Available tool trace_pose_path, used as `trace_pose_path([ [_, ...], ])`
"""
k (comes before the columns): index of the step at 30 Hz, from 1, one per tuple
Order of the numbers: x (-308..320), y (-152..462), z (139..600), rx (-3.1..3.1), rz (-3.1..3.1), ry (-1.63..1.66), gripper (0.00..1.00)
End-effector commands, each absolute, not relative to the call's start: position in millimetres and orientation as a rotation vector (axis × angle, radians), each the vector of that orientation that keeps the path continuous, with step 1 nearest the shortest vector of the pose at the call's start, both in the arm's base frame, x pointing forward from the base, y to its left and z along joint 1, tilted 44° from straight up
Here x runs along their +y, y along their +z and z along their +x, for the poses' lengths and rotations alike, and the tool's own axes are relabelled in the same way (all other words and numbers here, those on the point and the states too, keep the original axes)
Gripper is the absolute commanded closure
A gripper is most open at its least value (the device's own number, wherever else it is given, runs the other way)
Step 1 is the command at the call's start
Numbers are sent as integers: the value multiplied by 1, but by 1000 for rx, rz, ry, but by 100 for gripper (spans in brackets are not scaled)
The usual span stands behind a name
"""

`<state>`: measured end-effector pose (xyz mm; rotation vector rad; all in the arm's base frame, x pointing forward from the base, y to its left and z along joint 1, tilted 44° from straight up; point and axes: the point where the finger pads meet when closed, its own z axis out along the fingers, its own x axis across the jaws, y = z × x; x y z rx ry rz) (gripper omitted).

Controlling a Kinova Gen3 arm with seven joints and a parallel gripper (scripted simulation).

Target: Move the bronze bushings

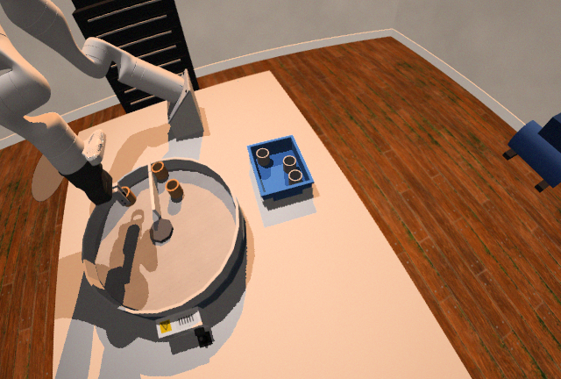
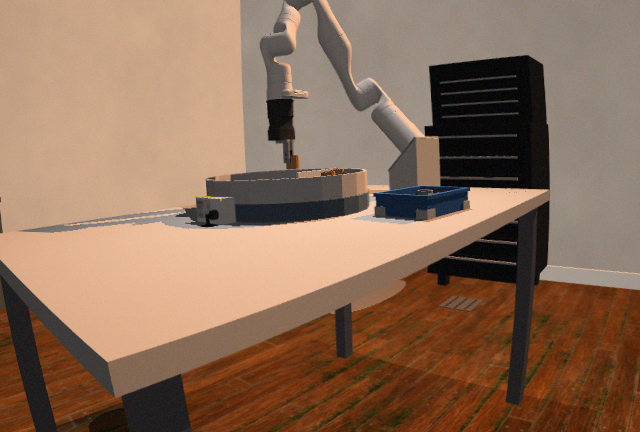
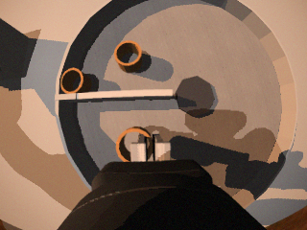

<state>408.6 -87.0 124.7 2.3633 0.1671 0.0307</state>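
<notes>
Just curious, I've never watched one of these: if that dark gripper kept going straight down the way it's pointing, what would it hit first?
Probably the turntable's tan disc, just inside its grey rim. The gripper points straight down, shut on an orange-bronze bushing, which would touch first. Height is unclear.

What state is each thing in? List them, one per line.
End effector: shut on a bronze bushing, above the disc.
Two other bronze bushings: upright on the disc.
Three steel bushings: upright in the crate.
Hub: bare.

Matt bronze bushings (image 1: 173, 189), blue plastic crate (image 1: 265, 183)
</notes>
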Motion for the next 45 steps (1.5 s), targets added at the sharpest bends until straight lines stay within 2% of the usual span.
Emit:
trace_pose_path([
  [1, -88, 124, 409, 166, 2362, 29, 100],
  [45, -95, 117, 409, 166, 2362, 29, 100],
])
